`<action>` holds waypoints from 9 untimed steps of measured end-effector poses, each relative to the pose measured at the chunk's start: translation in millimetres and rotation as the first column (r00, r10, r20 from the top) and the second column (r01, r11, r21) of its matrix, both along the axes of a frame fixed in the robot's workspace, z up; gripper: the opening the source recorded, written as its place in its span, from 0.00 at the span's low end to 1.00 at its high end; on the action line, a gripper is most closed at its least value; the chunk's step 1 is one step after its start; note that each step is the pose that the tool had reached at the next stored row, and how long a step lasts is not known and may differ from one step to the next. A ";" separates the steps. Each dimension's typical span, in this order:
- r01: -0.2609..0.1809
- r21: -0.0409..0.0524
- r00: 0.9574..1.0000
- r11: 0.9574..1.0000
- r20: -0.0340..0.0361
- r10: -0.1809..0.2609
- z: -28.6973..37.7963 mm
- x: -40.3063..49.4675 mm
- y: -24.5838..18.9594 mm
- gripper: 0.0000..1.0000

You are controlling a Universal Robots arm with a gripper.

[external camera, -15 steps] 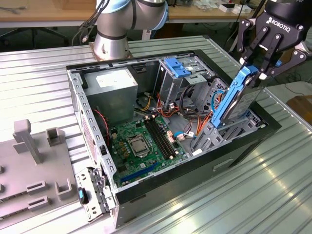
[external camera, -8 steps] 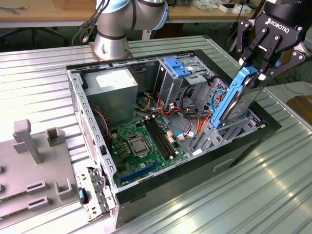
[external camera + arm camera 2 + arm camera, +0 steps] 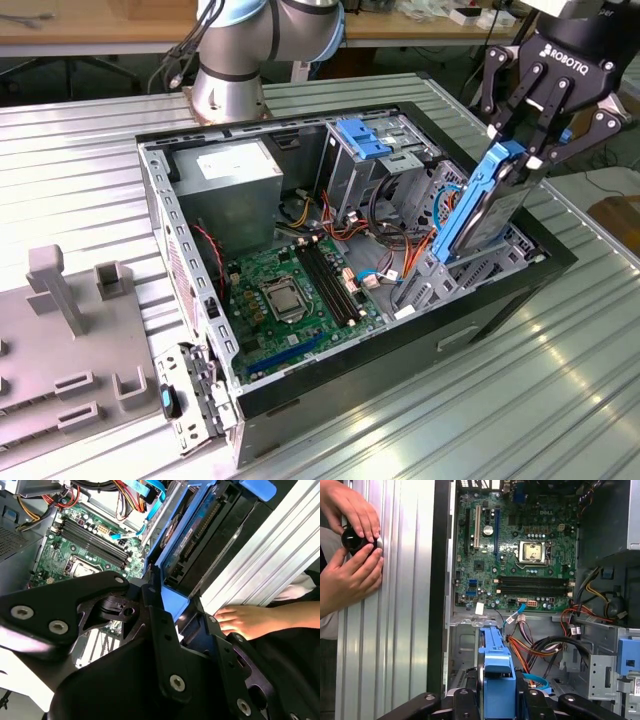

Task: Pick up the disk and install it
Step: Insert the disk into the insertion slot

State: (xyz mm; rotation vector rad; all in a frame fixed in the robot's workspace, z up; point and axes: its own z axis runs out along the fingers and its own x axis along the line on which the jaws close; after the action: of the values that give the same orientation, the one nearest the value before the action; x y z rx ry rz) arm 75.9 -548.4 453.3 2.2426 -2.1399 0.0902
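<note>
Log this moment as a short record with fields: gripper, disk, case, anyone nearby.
gripper: gripper shut on the disk at its upper end, above the case
disk: tilted, lower end at the drive bay on the exterior view's right
case: open, motherboard exposed, lying on the ribbed metal table
person: hands on the table beside the case, around a small black object

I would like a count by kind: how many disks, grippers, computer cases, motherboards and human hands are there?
disk: 1
gripper: 1, shut on the disk
computer case: 1
motherboard: 1
hands: 2, in the first wrist view
Total: 6
</note>
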 end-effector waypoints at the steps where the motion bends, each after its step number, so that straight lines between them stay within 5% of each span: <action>1: 0.000 0.000 1.000 1.000 0.000 0.000 -0.8 0.0 0.0 0.37; 9: -0.003 0.000 1.000 1.000 0.000 0.003 -11.5 0.0 0.0 0.37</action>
State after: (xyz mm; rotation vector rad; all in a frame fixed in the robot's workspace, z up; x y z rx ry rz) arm 75.9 -548.4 441.8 2.2452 -2.1370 0.0895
